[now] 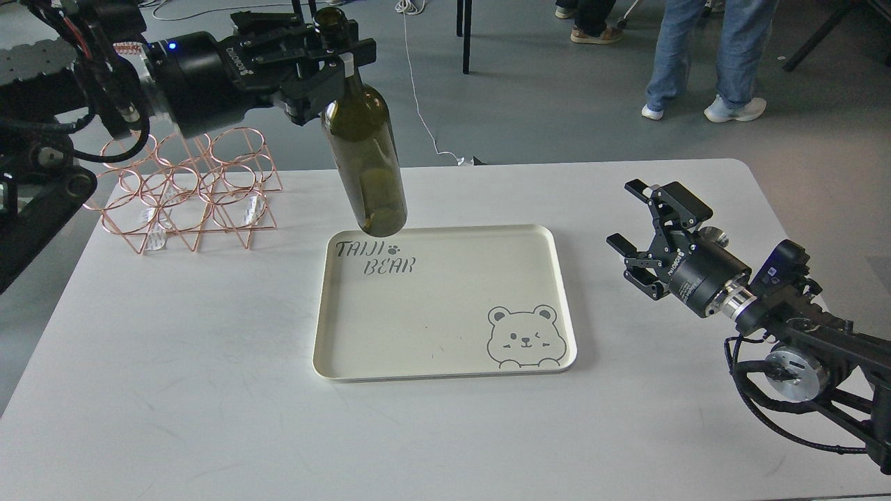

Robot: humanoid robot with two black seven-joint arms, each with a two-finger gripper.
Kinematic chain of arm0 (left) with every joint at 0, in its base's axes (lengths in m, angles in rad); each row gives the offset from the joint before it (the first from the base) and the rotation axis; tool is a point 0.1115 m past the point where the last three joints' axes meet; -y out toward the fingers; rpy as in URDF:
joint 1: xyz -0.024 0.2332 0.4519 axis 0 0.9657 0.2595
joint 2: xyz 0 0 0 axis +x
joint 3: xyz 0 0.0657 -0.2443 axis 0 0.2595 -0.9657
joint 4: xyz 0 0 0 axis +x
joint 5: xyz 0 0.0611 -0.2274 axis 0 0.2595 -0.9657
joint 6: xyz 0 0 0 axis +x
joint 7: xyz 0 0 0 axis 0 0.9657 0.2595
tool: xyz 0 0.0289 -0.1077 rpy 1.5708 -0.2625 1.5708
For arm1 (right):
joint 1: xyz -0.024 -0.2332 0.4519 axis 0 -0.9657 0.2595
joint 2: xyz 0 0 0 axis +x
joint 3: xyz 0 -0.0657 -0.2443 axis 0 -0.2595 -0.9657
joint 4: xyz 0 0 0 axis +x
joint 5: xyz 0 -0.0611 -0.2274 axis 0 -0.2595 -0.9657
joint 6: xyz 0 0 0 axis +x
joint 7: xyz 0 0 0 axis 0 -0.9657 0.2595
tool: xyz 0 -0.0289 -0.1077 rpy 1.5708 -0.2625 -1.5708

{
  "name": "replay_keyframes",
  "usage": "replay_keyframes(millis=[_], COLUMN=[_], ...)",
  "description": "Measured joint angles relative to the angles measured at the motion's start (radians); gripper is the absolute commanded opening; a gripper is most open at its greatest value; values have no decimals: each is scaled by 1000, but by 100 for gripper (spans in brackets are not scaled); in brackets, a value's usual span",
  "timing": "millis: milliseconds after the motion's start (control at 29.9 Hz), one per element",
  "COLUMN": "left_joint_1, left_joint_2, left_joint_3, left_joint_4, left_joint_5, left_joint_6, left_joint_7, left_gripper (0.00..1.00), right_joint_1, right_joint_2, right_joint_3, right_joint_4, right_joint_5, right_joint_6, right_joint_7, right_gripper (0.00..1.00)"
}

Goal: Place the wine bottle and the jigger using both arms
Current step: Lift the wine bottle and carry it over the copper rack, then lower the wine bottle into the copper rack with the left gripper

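My left gripper is shut on the neck of the dark olive-green wine bottle. It holds the bottle upright in the air, with the base above the far left edge of the cream tray. My right gripper is open and empty, above the table to the right of the tray. The jigger is partly hidden behind my right gripper.
A copper wire bottle rack stands on the white table at the far left, under my left arm. The tray bears a bear drawing and the words TAIJI BEAR. A person's legs and chair legs stand on the floor beyond the table.
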Motion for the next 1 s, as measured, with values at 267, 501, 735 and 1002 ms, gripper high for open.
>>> replay_keyframes(millis=[267,501,735,1002], left_joint_1=[-178,-233,-232,-224], left_joint_2=[87,122,123,103], left_joint_3=[126,231,236,268], left_joint_4=[232,338,395,468], left_joint_5=[-72,-82,-82,-82], left_joint_6=[-34,-26,-18,26], left_joint_7=[0,0,0,0], left_gripper=[13,13,13,13], right_joint_1=[0,-5,-5,-6], right_joint_2=[0,0,0,0], right_joint_3=[-1,0,0,0], right_joint_4=[0,0,1,3], right_joint_5=[0,0,-1,-1], right_joint_6=[-1,-1,-1,-1], right_joint_7=[0,0,0,0], right_gripper=[99,99,99,99])
